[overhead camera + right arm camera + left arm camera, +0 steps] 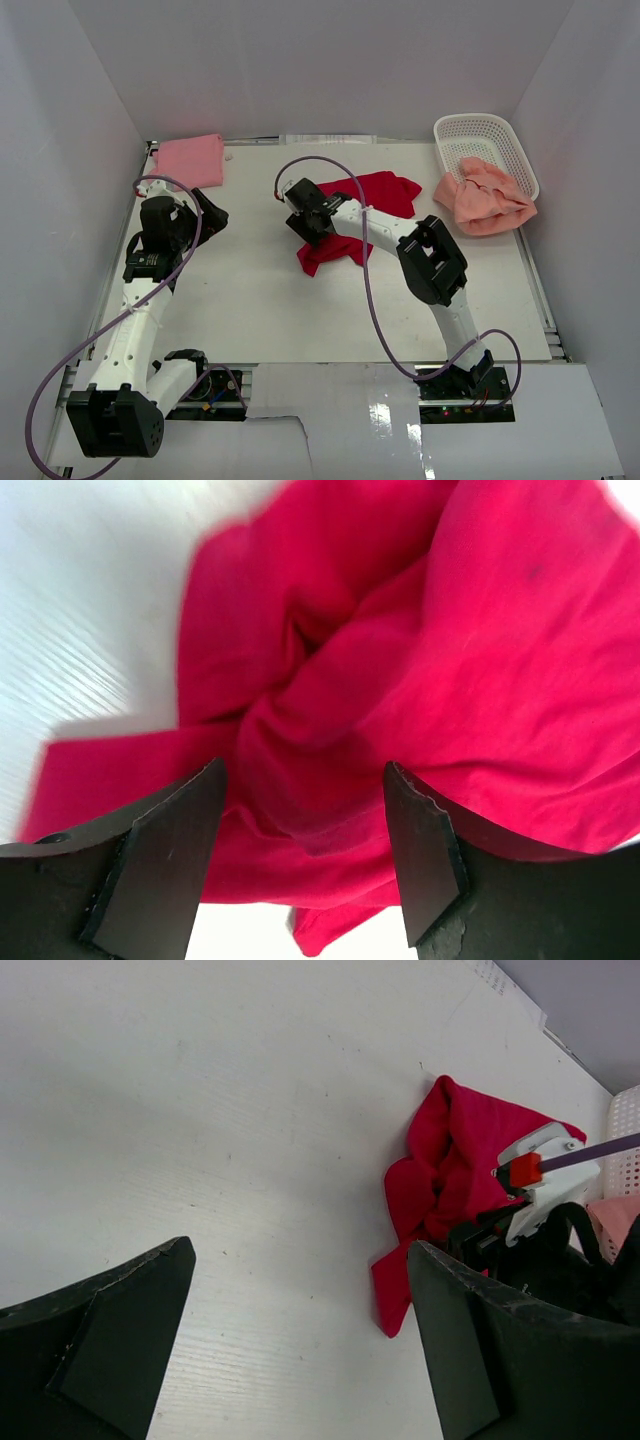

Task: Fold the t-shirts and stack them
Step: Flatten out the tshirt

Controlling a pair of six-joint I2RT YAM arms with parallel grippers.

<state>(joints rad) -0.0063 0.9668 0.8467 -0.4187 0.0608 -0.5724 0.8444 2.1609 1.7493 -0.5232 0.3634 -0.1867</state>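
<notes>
The red t-shirt (365, 205) lies crumpled on the table's middle back; it also shows in the left wrist view (450, 1175) and fills the right wrist view (400, 660). My right gripper (300, 222) is open just above its bunched left part, jaws apart with cloth between and below them (305, 780). My left gripper (212, 215) is open and empty over bare table (300, 1310), left of the red shirt. The light pink t-shirt (190, 160) lies folded at the back left corner. The salmon-peach t-shirt (485, 198) hangs crumpled over the basket's near rim.
A white lattice basket (482, 135) stands at the back right. White walls close in the table on three sides. A purple cable (365, 290) loops along the right arm, and another along the left arm (60, 370).
</notes>
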